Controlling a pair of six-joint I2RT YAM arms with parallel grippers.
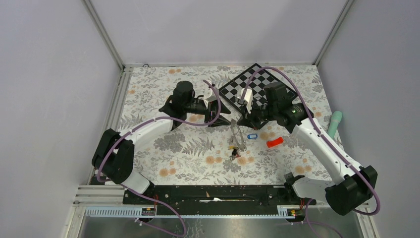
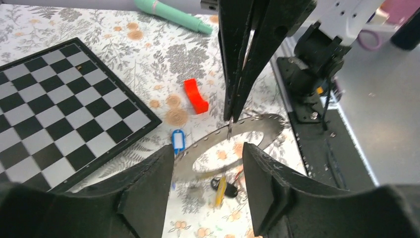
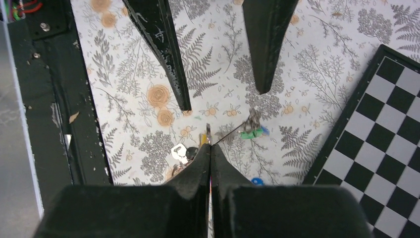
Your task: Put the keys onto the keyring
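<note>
Floral cloth covers the table, with grey walls on three sides and a chequered board at the far edge. The keyring is held up over the middle of the table. The right pincer has its fingers pressed together on the rim, pinching the ring edge-on. The left pincer stands spread, its fingertips short of the ring and, as far as I can judge, touching neither face.

A yellow-tagged key and a black-tagged one hang beneath the ring. A green tag seems to be strung on too, though that view is too blurred to be sure. A blue-tagged key lies loose on the cloth just beside the ring, near a red block.

The ring looks like thin, flat, stiff metal: light, smooth-faced and slick. Pinched at one spot on the rim, it will likely swivel under the weight of the hanging keys. A second hold on the flat faces across from the first would probably steady it.

The loose key is small and light, with a hard, rounded plastic tag that may slide on the cloth. The tag's broad sides offer the better hold, since they leave the metal loop free to thread.

No brand, label or writing can be read. The scratches on one left finger spell nothing.
</note>
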